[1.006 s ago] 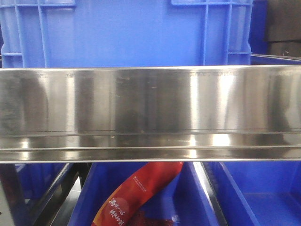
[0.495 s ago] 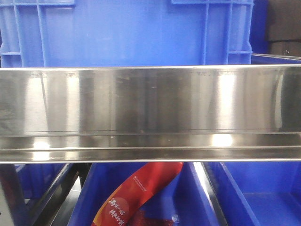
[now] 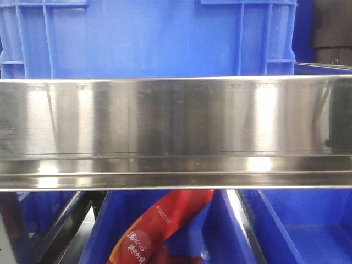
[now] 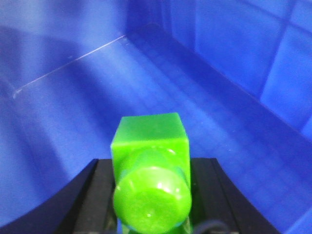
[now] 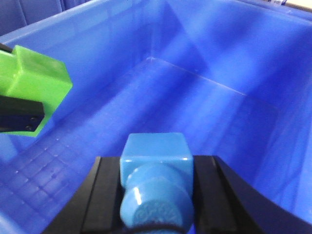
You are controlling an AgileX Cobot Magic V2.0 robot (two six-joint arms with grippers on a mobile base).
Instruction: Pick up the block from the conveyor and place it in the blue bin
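Note:
In the left wrist view, my left gripper point(image 4: 151, 170) is shut on a green block point(image 4: 148, 139) with a round stud facing the camera. It hangs over the floor of the blue bin point(image 4: 73, 97). My right gripper point(image 5: 156, 168) is shut on a light blue block point(image 5: 156, 148), also inside the blue bin point(image 5: 204, 102). The right wrist view also catches the green block point(image 5: 34, 78) at the upper left, held in the left gripper's dark fingers point(image 5: 19, 119). The front view shows the blue bin's outer wall point(image 3: 154, 38) but neither gripper. The conveyor belt is out of view.
A wide polished steel panel point(image 3: 176, 121) crosses the front view below the bin. Under it stand more blue crates point(image 3: 308, 231), one holding a red printed package point(image 3: 159, 225). The bin's walls rise close around both grippers.
Only the reflections on the steel panel have shifted slightly; a dark one now shows near its right end.

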